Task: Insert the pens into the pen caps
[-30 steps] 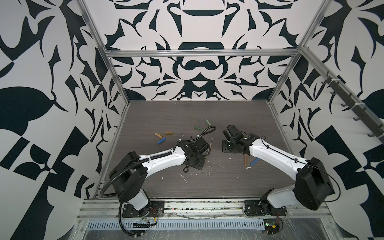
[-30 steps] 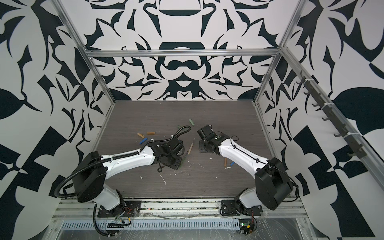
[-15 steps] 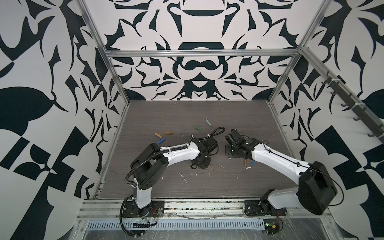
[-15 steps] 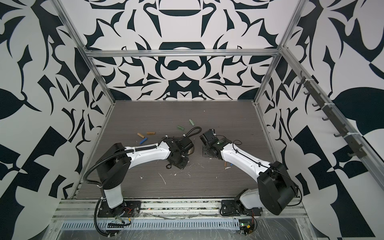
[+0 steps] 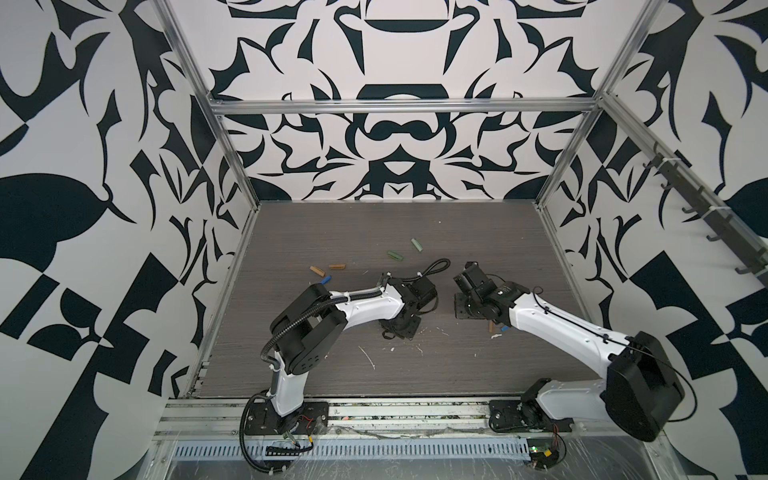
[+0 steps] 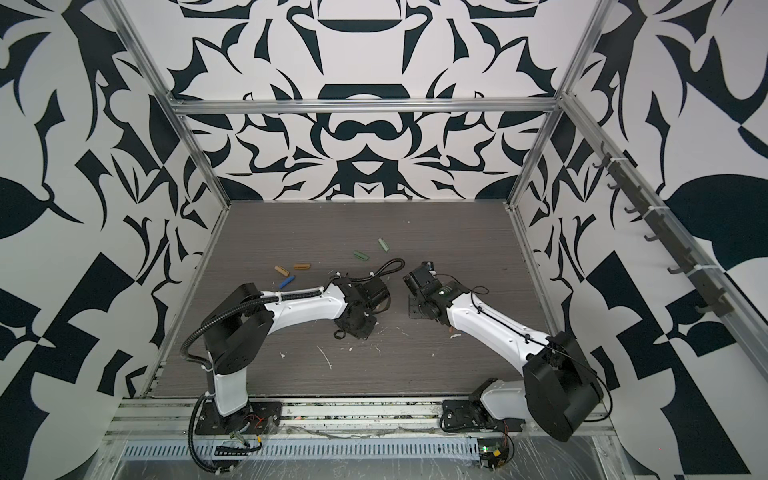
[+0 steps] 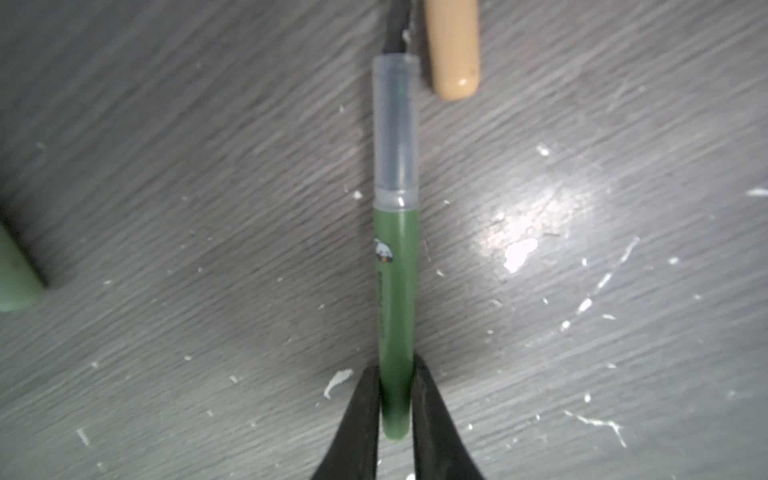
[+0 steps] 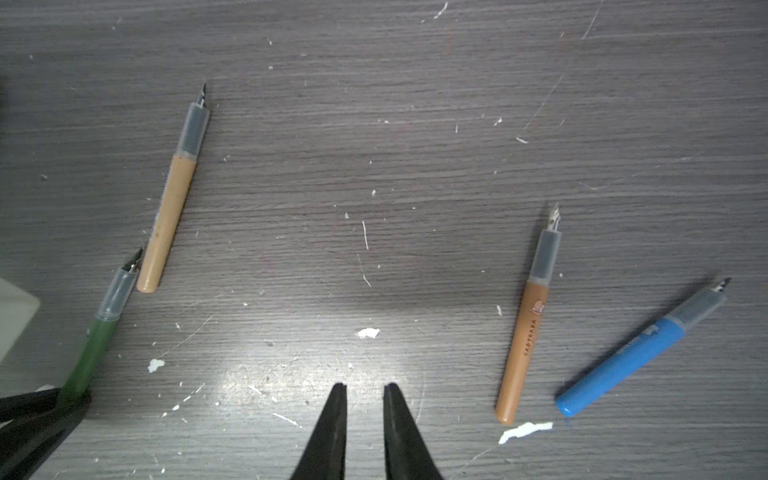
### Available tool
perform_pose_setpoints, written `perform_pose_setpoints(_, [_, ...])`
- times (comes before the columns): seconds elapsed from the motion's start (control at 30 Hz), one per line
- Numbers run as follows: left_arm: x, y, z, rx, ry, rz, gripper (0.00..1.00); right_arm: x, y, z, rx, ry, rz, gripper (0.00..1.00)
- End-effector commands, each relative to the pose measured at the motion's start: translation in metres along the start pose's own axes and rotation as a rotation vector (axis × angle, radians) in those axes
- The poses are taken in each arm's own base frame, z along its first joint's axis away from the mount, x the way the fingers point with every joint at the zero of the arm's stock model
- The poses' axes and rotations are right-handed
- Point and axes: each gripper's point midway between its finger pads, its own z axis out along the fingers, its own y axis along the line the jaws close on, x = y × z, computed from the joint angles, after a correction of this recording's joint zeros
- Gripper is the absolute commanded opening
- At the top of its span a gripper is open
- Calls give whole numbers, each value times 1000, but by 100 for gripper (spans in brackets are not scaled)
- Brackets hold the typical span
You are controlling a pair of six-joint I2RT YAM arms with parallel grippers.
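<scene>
Orange-brown pen reads "CAPYBARA" w/ a small animal print; dark green pen has a print too, text unreadable. Left gripper is clamped on that pen's tail end, tail of tan pen just beside its nib. Right gripper, nearly closed & empty, hangs over bare table btwn tan and orange-brown pens, blue pen beyond. Green cap and pale green cap lie farther back.
</scene>
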Motion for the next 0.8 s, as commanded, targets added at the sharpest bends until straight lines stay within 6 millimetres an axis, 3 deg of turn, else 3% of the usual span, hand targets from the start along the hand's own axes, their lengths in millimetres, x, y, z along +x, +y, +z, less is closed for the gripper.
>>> perform_pose_setpoints(0.0, [16, 12, 15, -66, 53, -21, 12, -8, 0, -8, -15, -40, 9, 20])
perform_pose_setpoints(0.17, [10, 13, -3, -36, -36, -51, 5, -9, 4, -14, -44, -49, 14, 20])
perform_pose_setpoints(0.43, [-15, 4, -75, 147, -376, -53, 0, -23, 41, -45, -297, -116, 36, 23])
perform_pose_setpoints(0.6, [-15, 3, -118, 286, -629, -26, 0, -34, 83, -87, -588, -179, -18, 29])
perform_pose_setpoints(0.63, [-14, 1, -135, 338, -697, -21, 0, -39, 92, -100, -659, -209, -15, 32])
perform_pose_setpoints(0.77, [-1, -7, -161, 511, -835, 4, 0, -53, 115, -140, -869, -305, -4, 40])
